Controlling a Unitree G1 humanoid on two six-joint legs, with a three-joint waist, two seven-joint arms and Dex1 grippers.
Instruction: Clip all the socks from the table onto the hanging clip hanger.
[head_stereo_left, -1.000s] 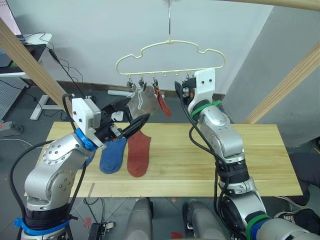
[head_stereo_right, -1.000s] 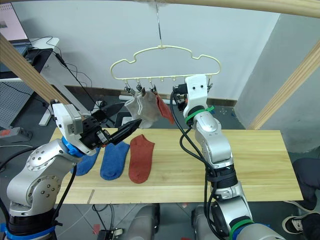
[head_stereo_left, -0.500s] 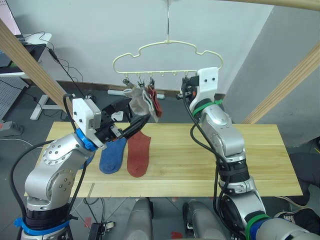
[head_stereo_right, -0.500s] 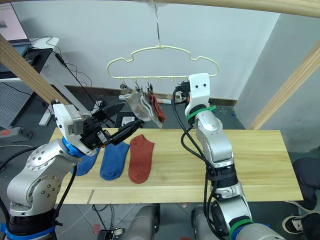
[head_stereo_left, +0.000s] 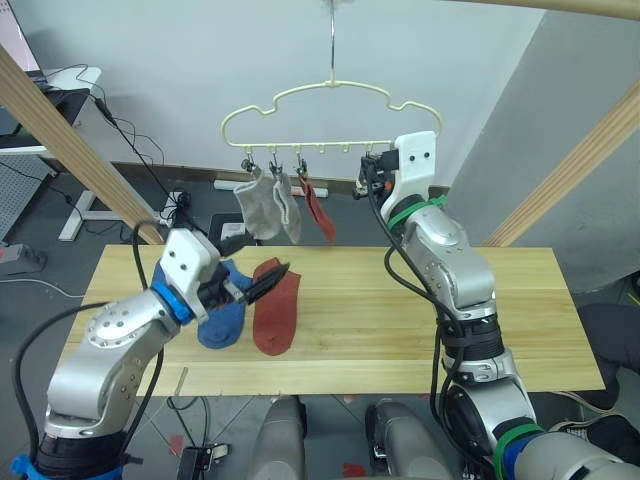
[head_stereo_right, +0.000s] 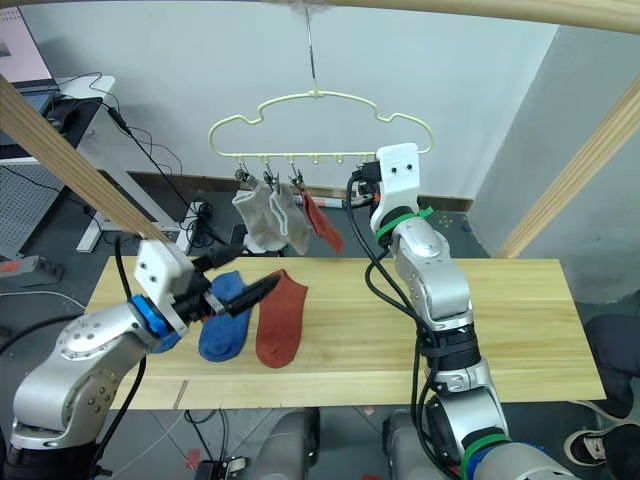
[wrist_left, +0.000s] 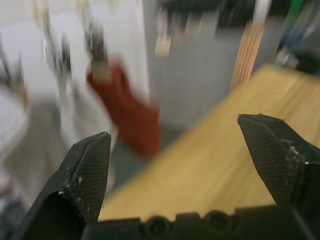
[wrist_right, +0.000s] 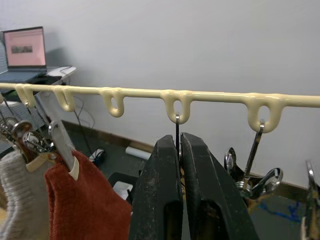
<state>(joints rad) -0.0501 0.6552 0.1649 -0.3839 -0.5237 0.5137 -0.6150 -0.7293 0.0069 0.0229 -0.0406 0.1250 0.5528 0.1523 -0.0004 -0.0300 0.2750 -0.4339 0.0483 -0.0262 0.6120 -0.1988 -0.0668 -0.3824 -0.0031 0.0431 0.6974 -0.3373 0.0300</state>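
The pale-yellow clip hanger (head_stereo_left: 305, 115) hangs above the table (head_stereo_left: 520, 300). Two light grey socks (head_stereo_left: 258, 205) and one rust-red sock (head_stereo_left: 320, 210) dangle from its left clips. On the planks lie a blue sock (head_stereo_right: 222, 312) and a rust-red sock (head_stereo_left: 275, 305) side by side. My left gripper (head_stereo_left: 265, 283) hovers well above the table, open and empty, as the left wrist view (wrist_left: 172, 130) confirms. My right gripper (wrist_right: 180, 137) is raised to the hanger's bar and is shut on a metal clip (wrist_right: 176, 122) hanging from a loop.
Slanted pale wooden frame poles stand at the left (head_stereo_left: 70, 140) and right (head_stereo_left: 575, 165). A desk with cables (head_stereo_left: 60, 95) is behind on the left. More empty clips (wrist_right: 252, 170) hang beside my right gripper. A person's shoe (head_stereo_left: 590, 435) shows at the right.
My left gripper has let go of the grey sock and dropped toward the table. That sock now hangs from its clip. The hanger has swung slightly left.
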